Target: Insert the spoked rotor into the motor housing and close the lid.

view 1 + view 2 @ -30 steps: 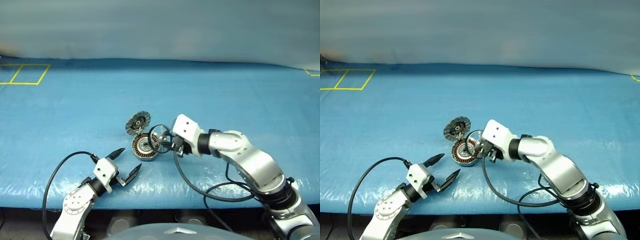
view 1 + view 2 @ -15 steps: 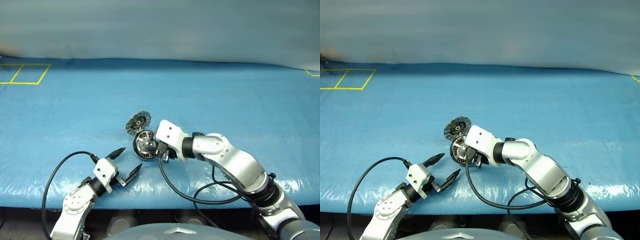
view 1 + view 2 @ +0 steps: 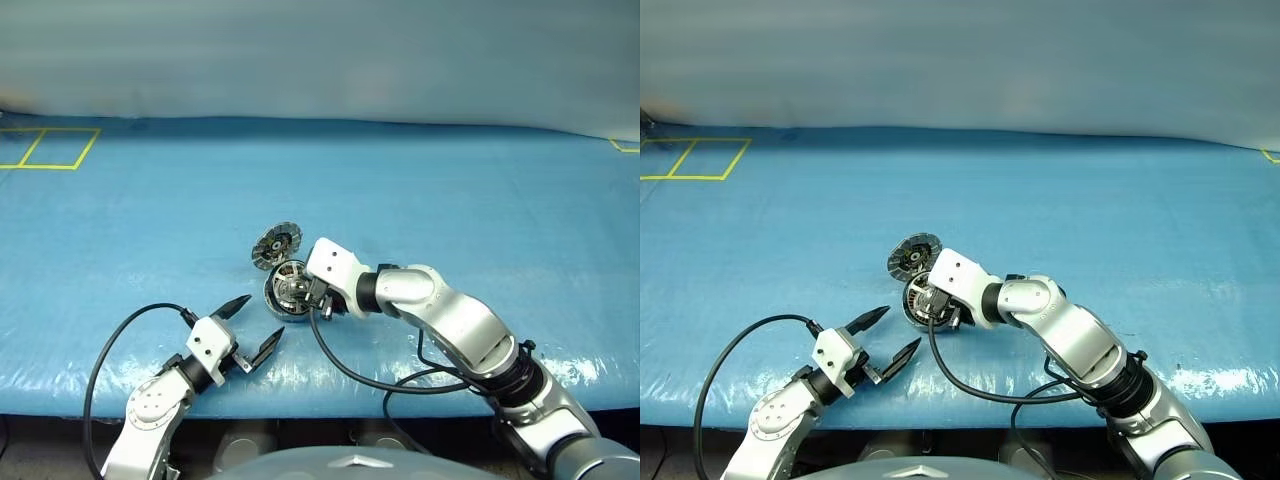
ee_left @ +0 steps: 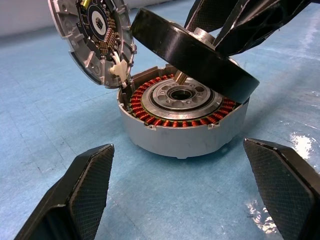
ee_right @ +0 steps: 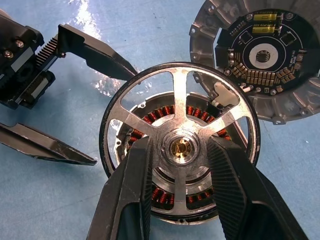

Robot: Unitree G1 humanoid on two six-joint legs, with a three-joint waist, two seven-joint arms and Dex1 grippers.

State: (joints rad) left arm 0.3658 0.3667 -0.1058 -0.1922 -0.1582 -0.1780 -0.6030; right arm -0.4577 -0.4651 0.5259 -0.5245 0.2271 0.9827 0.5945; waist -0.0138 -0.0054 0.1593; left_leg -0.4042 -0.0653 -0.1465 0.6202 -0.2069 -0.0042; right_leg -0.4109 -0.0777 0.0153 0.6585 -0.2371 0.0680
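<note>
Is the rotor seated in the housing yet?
Not seated: the spoked rotor hangs tilted above the motor housing, held by the right gripper, windings exposed.

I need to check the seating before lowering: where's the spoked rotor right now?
The spoked rotor is pinched at its hub in the right gripper, tilted just above the motor housing, beside the open lid, mid-table.

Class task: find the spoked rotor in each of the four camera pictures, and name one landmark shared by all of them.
Left eye view: spoked rotor at centre, over the motor housing.
Right eye view: centre-left, at the right tool.
Left wrist view: rotor's black rim, tilted above the copper windings.
Right wrist view: centre, hub gripped between two fingers.
Shared landmark: the open lid beside the housing.
</note>
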